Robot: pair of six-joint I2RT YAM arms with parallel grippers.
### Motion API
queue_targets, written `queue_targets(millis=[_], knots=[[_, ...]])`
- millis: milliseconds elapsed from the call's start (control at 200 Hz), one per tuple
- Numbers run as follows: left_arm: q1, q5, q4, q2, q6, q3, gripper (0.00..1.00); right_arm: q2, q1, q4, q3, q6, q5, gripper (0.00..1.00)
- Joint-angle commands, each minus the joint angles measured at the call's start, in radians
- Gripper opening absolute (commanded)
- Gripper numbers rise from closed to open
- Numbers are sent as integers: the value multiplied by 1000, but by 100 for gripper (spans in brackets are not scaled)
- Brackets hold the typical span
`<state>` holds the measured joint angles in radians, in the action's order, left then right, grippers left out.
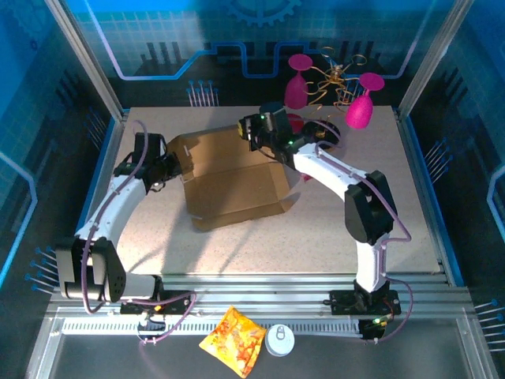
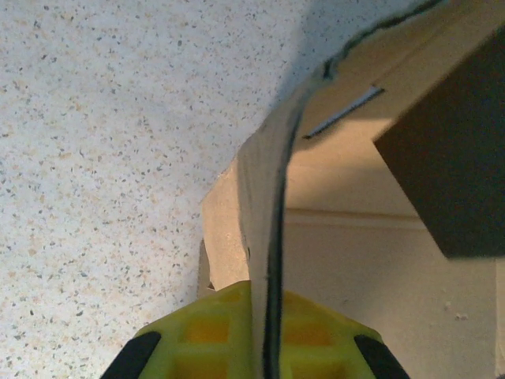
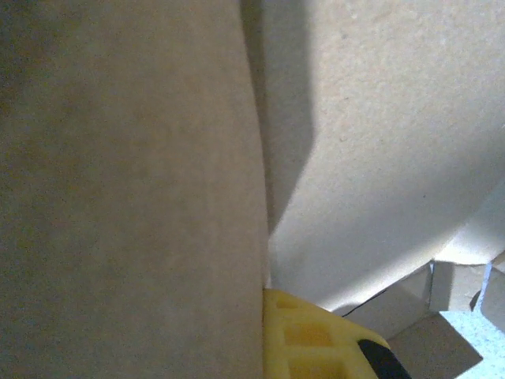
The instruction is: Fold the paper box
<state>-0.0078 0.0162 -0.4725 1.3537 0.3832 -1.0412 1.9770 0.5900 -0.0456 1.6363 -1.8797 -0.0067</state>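
Near the middle of the speckled table, a little left of centre in the top view, sits the paper box, open with its walls raised. At its left side the left gripper is clamped on a cardboard flap, the edge pinched between its yellow fingers. At the box's upper edge the right gripper is closed on the far wall, with one yellow finger pressed against the panel.

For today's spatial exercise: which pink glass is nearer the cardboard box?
The left pink glass, just behind the paper box; the right pink glass sits farther away.
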Motion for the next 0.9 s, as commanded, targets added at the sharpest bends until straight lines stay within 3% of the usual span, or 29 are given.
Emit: queue_targets(millis=[0, 215, 480, 770, 840, 896], knots=[[-5, -30, 5, -43, -5, 29, 0, 5, 7, -92, -43, 33, -9, 0], [36, -80, 24, -65, 4, 93, 0, 0, 1, -210, -156, 64, -41, 0], [96, -157, 12, -59, 18, 105, 0, -7, -13, -218, -195, 77, -59, 0], [101, -322, 78, -75, 179, 169, 0, 20, -29, -253, -162, 119, -97, 0], [101, -342, 61, -80, 181, 179, 9, 23, -31, -258, -170, 127, -109, 0], [102, -350, 33, -85, 170, 176, 27, 23, -33, -279, -184, 129, -114, 0]])
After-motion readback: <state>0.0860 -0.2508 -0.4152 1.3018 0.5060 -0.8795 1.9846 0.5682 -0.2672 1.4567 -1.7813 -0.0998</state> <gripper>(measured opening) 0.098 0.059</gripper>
